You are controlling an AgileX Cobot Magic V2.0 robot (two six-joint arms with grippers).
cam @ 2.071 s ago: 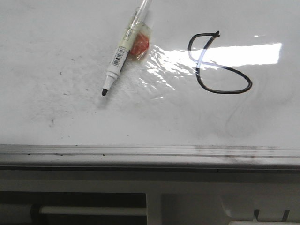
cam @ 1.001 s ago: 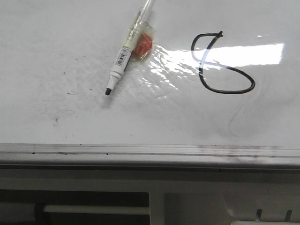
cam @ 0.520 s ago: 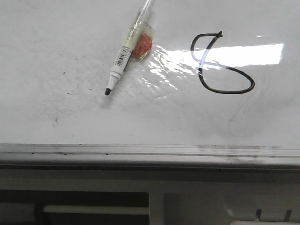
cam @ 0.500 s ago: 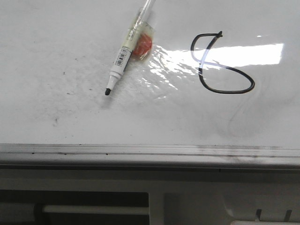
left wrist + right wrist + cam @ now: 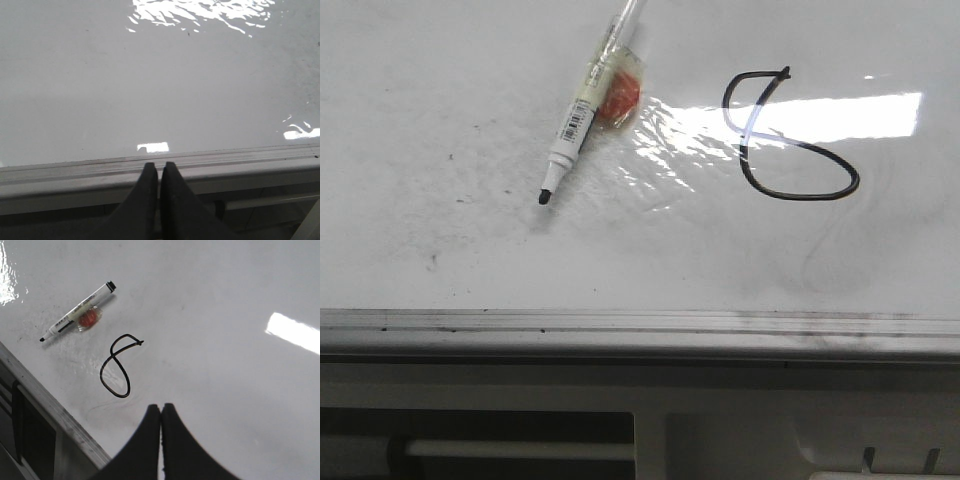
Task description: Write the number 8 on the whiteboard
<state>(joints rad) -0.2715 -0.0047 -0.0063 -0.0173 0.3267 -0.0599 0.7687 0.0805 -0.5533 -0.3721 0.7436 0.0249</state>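
On the whiteboard (image 5: 420,100), the number 8 (image 5: 785,140) stands finished beside the uncapped marker (image 5: 582,110); left gripper (image 5: 159,172) and right gripper (image 5: 160,415) pinched closed, empty.

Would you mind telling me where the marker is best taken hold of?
Probably at mid-barrel of the marker, near the barcode label, coming straight down with the jaws across its width. It lies flat and slanted on the whiteboard, uncapped tip bare, an orange object against its right side.
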